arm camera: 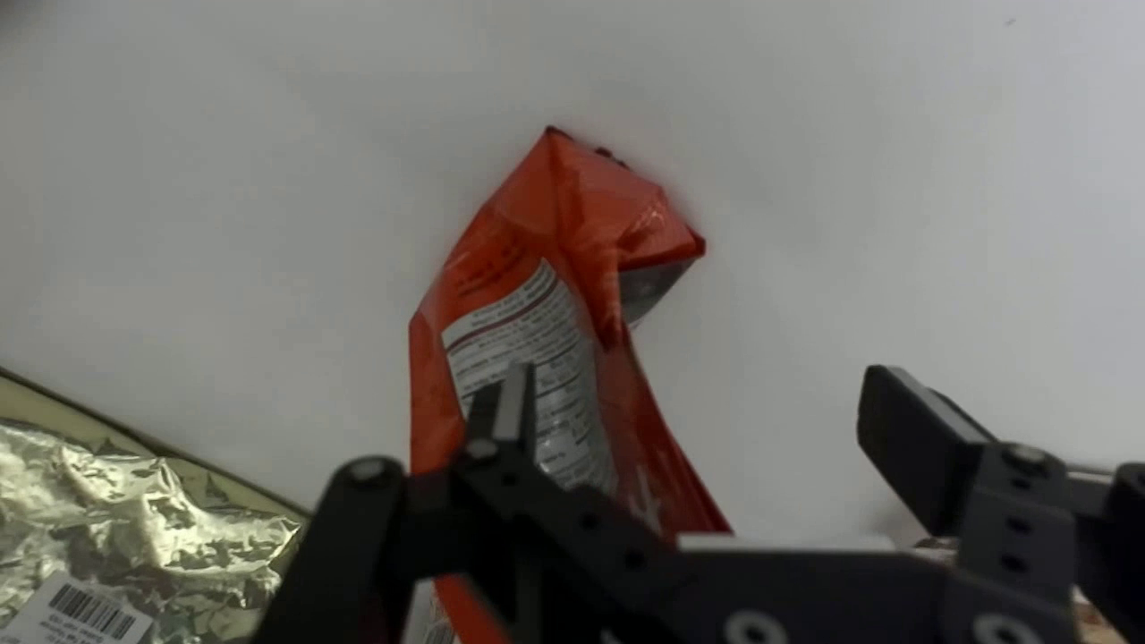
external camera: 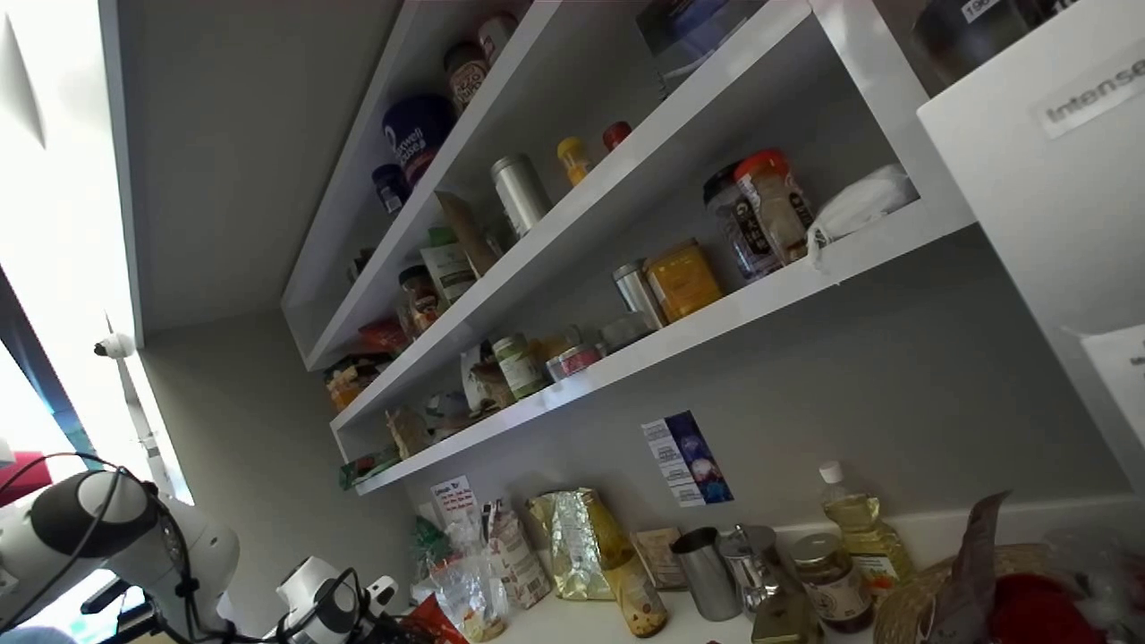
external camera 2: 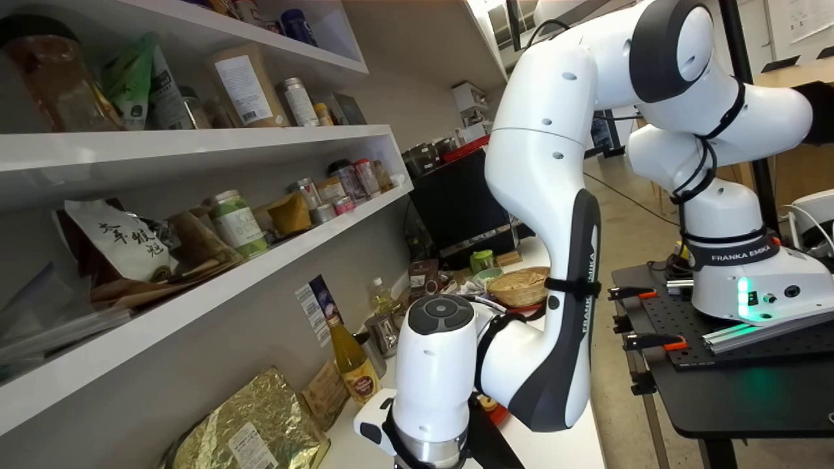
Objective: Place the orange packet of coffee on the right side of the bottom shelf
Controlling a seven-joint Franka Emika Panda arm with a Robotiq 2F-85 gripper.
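Note:
The orange packet of coffee (arm camera: 528,228) lies on the white counter in the wrist view, with a white printed label towards me. A red-orange corner of it shows in an exterior view (external camera: 436,619) beside my gripper (external camera: 386,617). My gripper (arm camera: 702,411) is open with nothing between its fingers. Its left finger overlaps the packet in view, and its right finger is over bare counter; I cannot tell whether it touches the packet. The bottom shelf (external camera: 572,389) is the lowest white board, above the counter, and it also shows in an exterior view (external camera 2: 195,311).
A gold foil bag (arm camera: 143,528) lies left of the packet. A yellow bottle (external camera 2: 355,361) and a steel pitcher (external camera: 707,572) stand along the wall. The bottom shelf holds bags, a green-labelled jar (external camera 2: 236,221), an orange tin (external camera: 684,279), jars and a white bag (external camera: 863,204).

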